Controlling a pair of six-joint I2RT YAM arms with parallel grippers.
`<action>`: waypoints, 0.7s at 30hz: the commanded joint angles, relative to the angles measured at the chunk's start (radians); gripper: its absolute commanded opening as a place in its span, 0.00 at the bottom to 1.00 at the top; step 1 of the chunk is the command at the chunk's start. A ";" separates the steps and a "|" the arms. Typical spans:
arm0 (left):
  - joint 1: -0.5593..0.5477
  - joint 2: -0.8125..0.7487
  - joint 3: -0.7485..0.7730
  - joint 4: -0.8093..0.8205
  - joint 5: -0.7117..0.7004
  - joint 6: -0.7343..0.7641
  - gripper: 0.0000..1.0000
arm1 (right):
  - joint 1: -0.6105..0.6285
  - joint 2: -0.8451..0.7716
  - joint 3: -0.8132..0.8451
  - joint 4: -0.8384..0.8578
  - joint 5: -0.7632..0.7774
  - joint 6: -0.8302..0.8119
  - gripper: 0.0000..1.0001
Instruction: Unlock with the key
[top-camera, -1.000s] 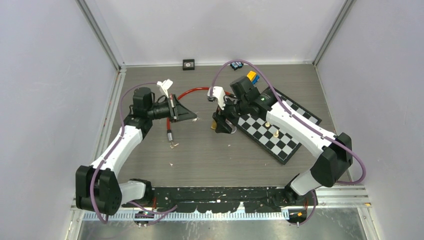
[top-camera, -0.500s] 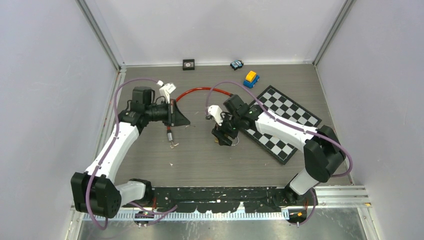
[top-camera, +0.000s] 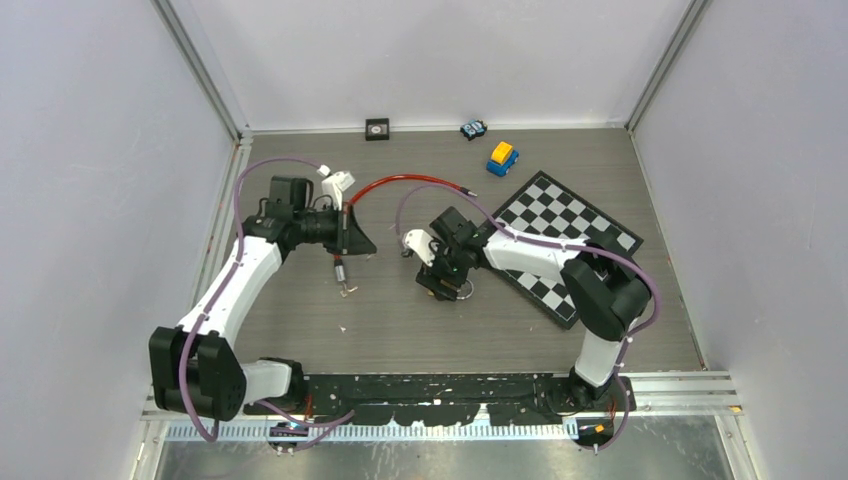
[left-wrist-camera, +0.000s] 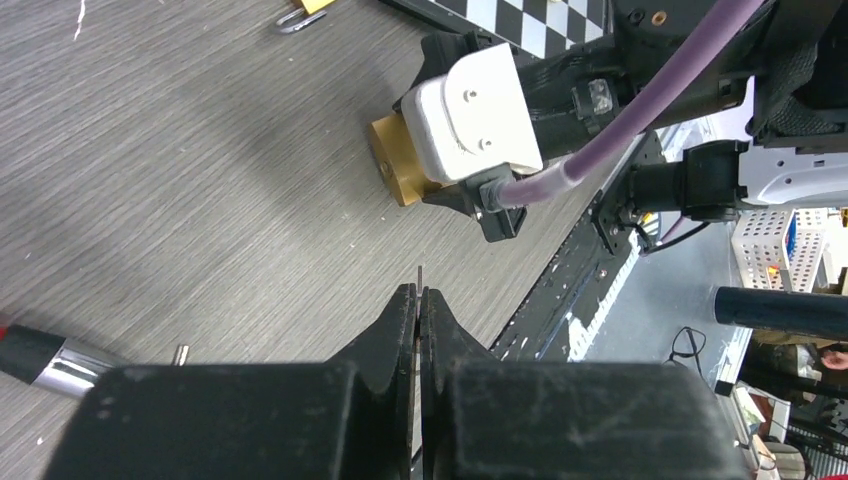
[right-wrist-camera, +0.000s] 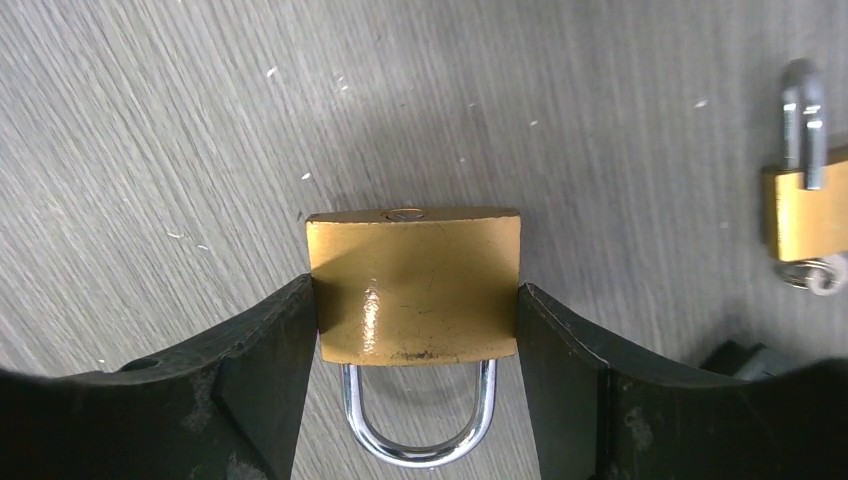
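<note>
Your right gripper (top-camera: 446, 283) had dropped down beside the chessboard (top-camera: 560, 210), jaws clamping the brass padlock (right-wrist-camera: 413, 285) by its sides. Your left gripper (left-wrist-camera: 418, 300), pinched shut on the key (left-wrist-camera: 420, 275), showed only a thin sliver of it. A second padlock (right-wrist-camera: 800, 210) lay cut off nearby, with a red cable (top-camera: 410, 181) beyond.

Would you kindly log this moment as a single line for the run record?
left gripper: shut on key | right gripper: shut on padlock | key apart from padlock, not inserted
</note>
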 joint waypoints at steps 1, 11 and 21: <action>0.023 0.023 0.014 -0.041 -0.011 0.060 0.00 | 0.029 -0.014 -0.007 0.093 0.009 -0.063 0.01; 0.083 0.048 0.019 -0.059 -0.002 0.078 0.00 | 0.059 0.038 0.001 0.032 -0.029 -0.135 0.10; 0.092 0.011 0.012 -0.049 0.015 0.085 0.00 | 0.055 0.089 0.050 -0.067 -0.088 -0.119 0.40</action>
